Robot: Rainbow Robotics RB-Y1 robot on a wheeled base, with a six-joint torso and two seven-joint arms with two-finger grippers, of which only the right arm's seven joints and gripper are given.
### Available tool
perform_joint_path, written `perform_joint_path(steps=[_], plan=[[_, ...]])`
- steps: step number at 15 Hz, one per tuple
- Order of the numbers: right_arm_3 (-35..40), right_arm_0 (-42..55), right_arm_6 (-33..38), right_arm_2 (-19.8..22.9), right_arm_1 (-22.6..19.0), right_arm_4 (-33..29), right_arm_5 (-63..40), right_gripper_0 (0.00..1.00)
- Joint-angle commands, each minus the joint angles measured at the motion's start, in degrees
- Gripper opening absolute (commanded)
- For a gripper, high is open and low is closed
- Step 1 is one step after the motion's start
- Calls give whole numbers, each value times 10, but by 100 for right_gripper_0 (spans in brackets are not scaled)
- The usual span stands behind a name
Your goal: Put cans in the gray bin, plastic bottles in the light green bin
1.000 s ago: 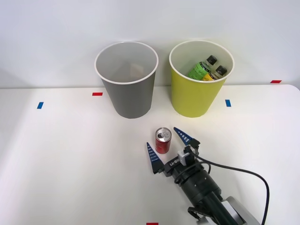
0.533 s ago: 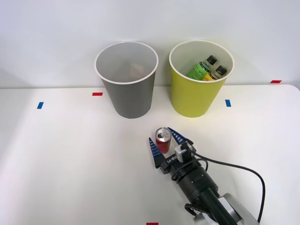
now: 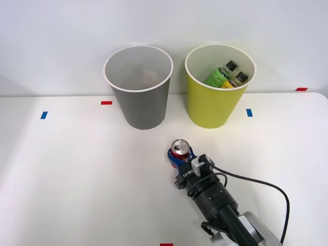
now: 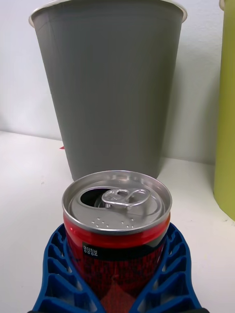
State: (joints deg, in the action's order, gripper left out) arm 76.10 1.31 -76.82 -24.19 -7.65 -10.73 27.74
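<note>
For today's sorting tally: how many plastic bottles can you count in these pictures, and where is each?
2. The green-label bottle and the yellow-orange-label bottle lie side by side inside the light green bin. More could be hidden deeper inside.

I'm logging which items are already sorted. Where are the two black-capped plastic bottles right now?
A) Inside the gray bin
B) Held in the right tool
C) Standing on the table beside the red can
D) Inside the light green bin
D. The front view shows both plastic bottles leaning inside the light green bin, while the right tool is shut on the can on the table, in front of the gray bin.
</note>
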Motion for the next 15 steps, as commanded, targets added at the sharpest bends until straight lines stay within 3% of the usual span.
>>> perform_joint_path(steps=[1, 4, 7, 11, 15], plan=[[20, 12, 3, -2, -6, 4, 3, 0], [110, 44, 12, -39, -54, 39, -30, 0], [250, 73, 14, -68, -108, 93, -115, 0], [389, 105, 16, -75, -169, 158, -141, 0], [458, 109, 18, -69, -216, 196, -142, 0]])
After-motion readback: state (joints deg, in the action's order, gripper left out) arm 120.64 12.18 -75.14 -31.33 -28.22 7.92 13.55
